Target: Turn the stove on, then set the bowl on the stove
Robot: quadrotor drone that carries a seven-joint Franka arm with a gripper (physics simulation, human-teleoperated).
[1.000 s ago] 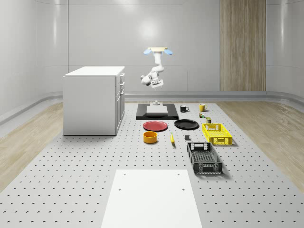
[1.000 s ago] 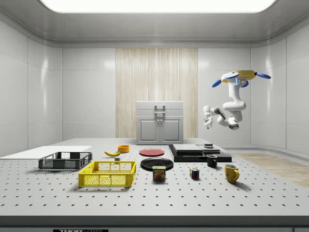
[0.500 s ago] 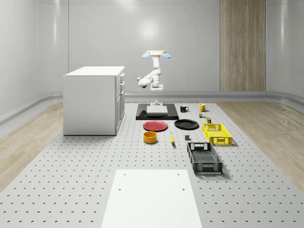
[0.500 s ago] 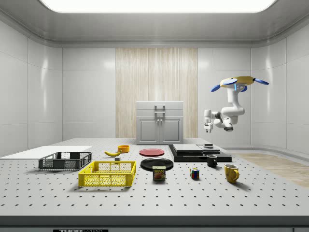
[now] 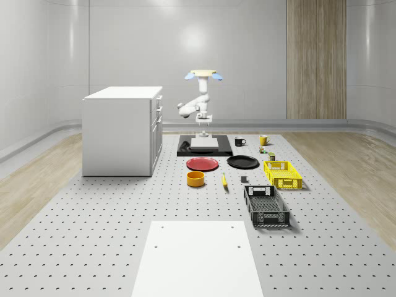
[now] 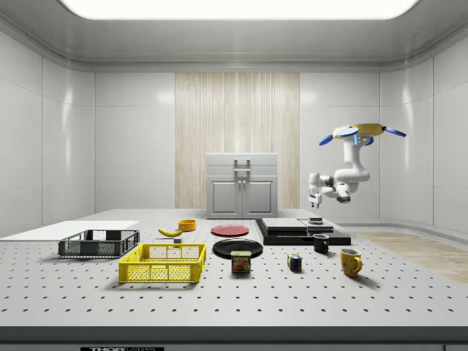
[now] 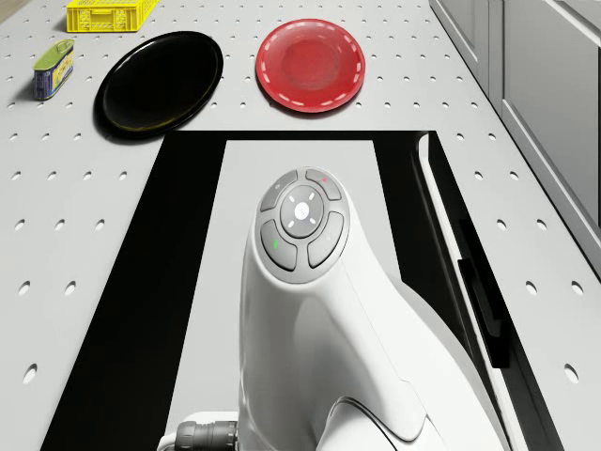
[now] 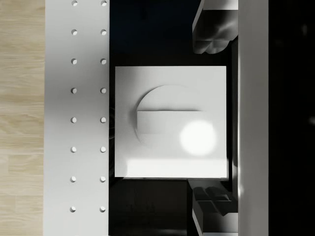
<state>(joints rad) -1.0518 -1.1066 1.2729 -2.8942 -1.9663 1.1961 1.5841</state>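
Your perforated worktop (image 5: 93, 210) carries a white cabinet (image 5: 122, 130), the black stove (image 5: 205, 146), a red plate (image 5: 202, 164), a black plate (image 5: 242, 162), the orange bowl (image 5: 195, 179), a banana (image 5: 224, 180), yellow crate (image 5: 282, 174), black crate (image 5: 266, 206), two mugs and a white sheet (image 5: 197, 257).

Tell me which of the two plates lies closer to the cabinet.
The red plate: it lies on the cabinet's side of the table, while the black plate lies on its far side.
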